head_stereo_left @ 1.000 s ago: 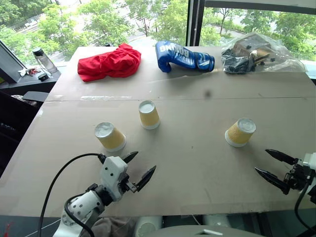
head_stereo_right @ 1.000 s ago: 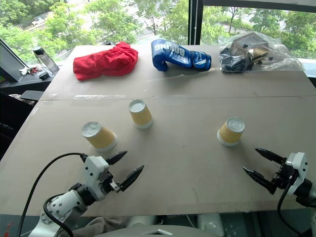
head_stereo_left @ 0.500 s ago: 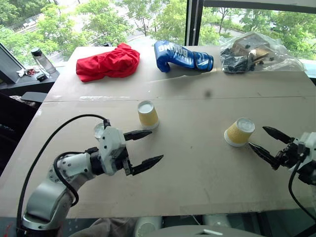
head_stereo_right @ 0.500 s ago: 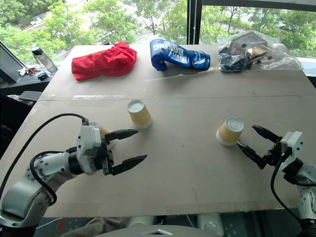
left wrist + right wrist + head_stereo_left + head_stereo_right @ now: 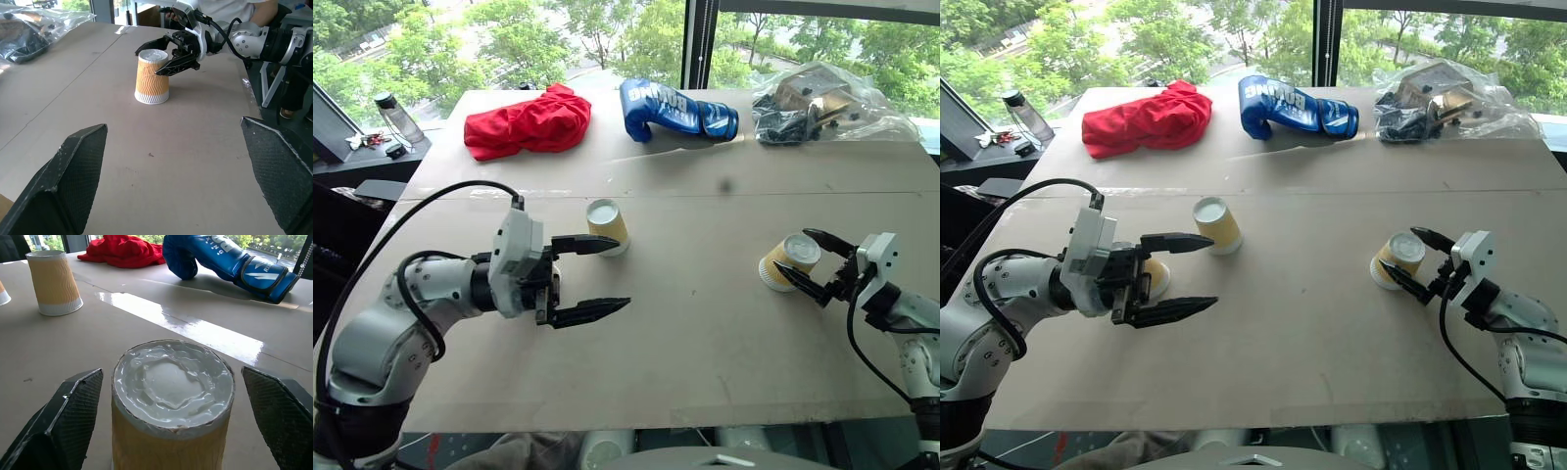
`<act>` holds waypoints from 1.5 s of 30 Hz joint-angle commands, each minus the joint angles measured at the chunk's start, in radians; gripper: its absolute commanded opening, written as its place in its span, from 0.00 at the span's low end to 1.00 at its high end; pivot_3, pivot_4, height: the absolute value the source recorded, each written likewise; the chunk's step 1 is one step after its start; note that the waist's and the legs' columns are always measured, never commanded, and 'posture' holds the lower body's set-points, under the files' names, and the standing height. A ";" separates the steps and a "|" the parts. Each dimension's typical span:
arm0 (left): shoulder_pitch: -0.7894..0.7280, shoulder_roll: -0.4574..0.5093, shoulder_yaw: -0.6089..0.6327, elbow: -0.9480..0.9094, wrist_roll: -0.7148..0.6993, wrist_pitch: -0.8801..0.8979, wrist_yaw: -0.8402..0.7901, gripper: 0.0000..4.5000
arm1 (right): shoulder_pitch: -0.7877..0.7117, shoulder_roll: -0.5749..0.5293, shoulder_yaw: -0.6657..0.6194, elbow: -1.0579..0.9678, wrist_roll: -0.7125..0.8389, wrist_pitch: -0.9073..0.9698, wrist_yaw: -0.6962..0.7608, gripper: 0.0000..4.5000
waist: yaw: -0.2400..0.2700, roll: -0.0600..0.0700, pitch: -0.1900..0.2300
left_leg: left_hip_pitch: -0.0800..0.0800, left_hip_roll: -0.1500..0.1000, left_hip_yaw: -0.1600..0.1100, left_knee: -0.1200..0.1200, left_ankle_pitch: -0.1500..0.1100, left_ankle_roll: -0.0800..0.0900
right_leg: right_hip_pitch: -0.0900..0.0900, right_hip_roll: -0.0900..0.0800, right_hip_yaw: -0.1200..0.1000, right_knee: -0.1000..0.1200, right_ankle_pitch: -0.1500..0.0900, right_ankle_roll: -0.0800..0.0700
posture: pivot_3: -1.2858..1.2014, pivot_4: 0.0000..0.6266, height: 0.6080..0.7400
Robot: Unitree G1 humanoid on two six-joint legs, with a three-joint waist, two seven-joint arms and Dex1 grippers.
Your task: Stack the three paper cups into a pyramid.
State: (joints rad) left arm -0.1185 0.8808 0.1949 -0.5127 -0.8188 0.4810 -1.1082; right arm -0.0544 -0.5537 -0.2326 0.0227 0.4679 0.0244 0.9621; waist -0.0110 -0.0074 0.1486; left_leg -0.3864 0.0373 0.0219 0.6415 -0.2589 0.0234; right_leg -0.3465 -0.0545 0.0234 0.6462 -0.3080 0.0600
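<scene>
Three yellow-tan paper cups stand upside down on the brown table (image 5: pixel 705 343). The middle cup (image 5: pixel 607 225) is at centre. The left cup (image 5: pixel 1157 277) peeks out behind my left gripper (image 5: pixel 625 272), which hovers open above the table, pointing right, its upper finger just in front of the middle cup. My right gripper (image 5: pixel 791 250) is open with one finger on each side of the right cup (image 5: pixel 790 261); I cannot tell whether the fingers touch it. The right wrist view has this cup (image 5: pixel 173 396) between the fingers (image 5: pixel 58 426). In the left wrist view the same cup (image 5: pixel 152 76) stands far ahead.
Along the far edge lie a red cloth (image 5: pixel 529 122), a blue boxing glove (image 5: pixel 675 110) and a clear plastic bag of dark items (image 5: pixel 822 103). A bottle (image 5: pixel 401 119) stands on a ledge beyond the left edge. Bare table lies between the middle and right cups.
My left gripper has risen from the near edge and turned to point right, now covering the left cup. My right gripper has moved forward and left until its fingers flank the right cup.
</scene>
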 commanded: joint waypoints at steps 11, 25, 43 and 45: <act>-0.018 -0.010 0.010 0.008 0.008 -0.006 -0.008 1.00 | -0.011 -0.001 0.002 0.023 0.019 -0.006 0.030 0.72 | -0.001 0.000 0.000 | 0.000 0.000 0.000 0.000 0.000 0.000 | 0.000 0.000 0.000 0.001 0.000 0.000 | 0.52 0.24 1.00; 0.080 -0.022 0.095 -0.020 0.005 0.002 0.046 1.00 | -0.135 0.059 0.118 -0.034 -0.016 0.060 -0.029 0.39 | -0.011 -0.001 0.001 | 0.001 0.001 0.001 0.000 0.000 0.000 | -0.002 0.001 0.002 0.003 0.000 0.000 | 0.52 0.24 1.00; 0.239 -0.039 0.273 -0.102 -0.021 0.022 0.193 1.00 | -0.456 0.225 0.383 0.133 -0.197 0.170 -0.082 0.69 | -0.004 -0.004 0.003 | -0.013 0.001 0.000 0.006 0.003 -0.005 | -0.019 0.000 0.002 0.016 0.000 0.000 | 0.52 0.24 1.00; 0.238 -0.040 0.273 -0.102 -0.023 0.023 0.199 1.00 | -0.457 0.223 0.372 0.126 -0.190 0.177 -0.082 0.88 | -0.007 -0.004 0.003 | -0.012 0.001 0.000 0.006 0.002 -0.004 | -0.019 0.001 0.002 0.016 0.000 0.000 | 0.52 0.24 1.00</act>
State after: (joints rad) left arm 0.1216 0.8438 0.4321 -0.5806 -0.8246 0.5112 -0.9151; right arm -0.4896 -0.3271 0.1556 0.1758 0.2693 0.1973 0.8722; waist -0.0178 -0.0118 0.1514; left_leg -0.3989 0.0388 0.0222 0.6474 -0.2565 0.0196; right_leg -0.3656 -0.0534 0.0253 0.6625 -0.3081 0.0600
